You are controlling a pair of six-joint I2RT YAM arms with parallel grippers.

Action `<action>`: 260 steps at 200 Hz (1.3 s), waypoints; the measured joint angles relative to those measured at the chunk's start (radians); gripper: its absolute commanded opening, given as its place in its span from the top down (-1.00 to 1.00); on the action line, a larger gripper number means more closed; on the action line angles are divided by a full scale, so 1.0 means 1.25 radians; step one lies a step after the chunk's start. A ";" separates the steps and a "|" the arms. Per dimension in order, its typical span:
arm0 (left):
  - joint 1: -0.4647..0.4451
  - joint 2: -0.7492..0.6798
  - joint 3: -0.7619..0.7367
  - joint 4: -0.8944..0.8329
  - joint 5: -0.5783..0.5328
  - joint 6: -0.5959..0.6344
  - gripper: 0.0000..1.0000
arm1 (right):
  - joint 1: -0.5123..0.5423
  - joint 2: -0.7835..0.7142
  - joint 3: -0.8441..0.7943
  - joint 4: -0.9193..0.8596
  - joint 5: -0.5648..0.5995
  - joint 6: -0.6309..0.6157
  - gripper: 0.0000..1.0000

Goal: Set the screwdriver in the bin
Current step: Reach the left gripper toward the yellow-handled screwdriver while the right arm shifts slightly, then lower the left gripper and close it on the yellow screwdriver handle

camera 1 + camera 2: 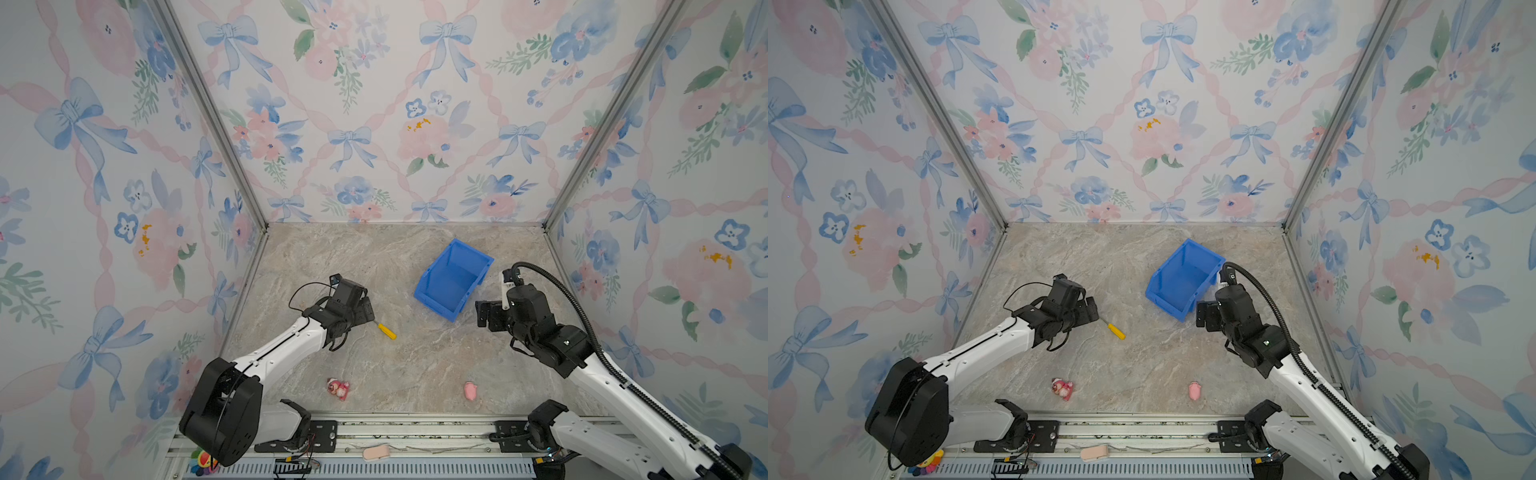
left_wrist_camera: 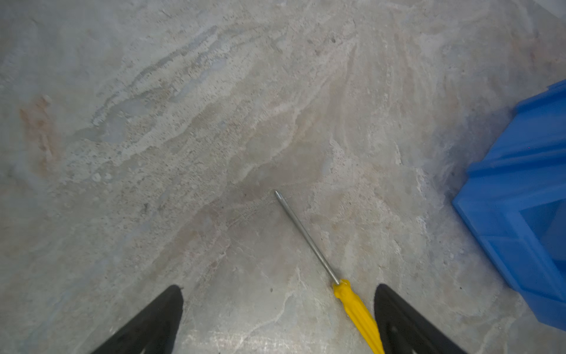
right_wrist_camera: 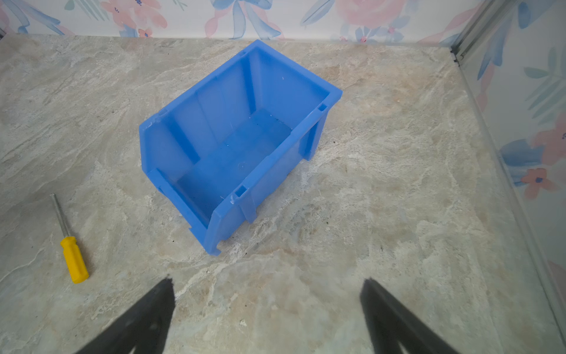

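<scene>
Left gripper [image 2: 278, 288] mine, spread wide; screwdriver [image 2: 356, 309] handle below fingers, not pinched. Screwdriver flat on table [image 1: 353, 266], 8 o'clock of bin [image 1: 436, 270]. Right gripper [image 3: 268, 280] spread, empty. Bin empty. Left: grasp, carry, drop.

Screwdriver [image 1: 386, 331] to bin [image 1: 453, 278]: bare tabletop [image 1: 415, 365], an open lane.
Bin mouth: open from above.
Beside bin: right gripper [image 1: 484, 313] stands close.
Near edge: pink figurine [image 1: 338, 388], small pink toy [image 1: 470, 390], wide gap between.
</scene>
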 measured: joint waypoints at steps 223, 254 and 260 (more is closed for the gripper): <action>-0.203 0.310 0.160 -0.045 -0.068 -0.180 -0.22 | -0.034 -0.035 0.035 -0.063 -0.095 -0.094 -0.93; -0.219 0.339 0.169 -0.049 -0.089 -0.180 -0.17 | -0.045 -0.073 0.026 -0.084 -0.095 -0.092 -0.93; -0.220 0.341 0.171 -0.049 -0.093 -0.180 -0.16 | -0.045 -0.076 0.026 -0.089 -0.095 -0.092 -0.94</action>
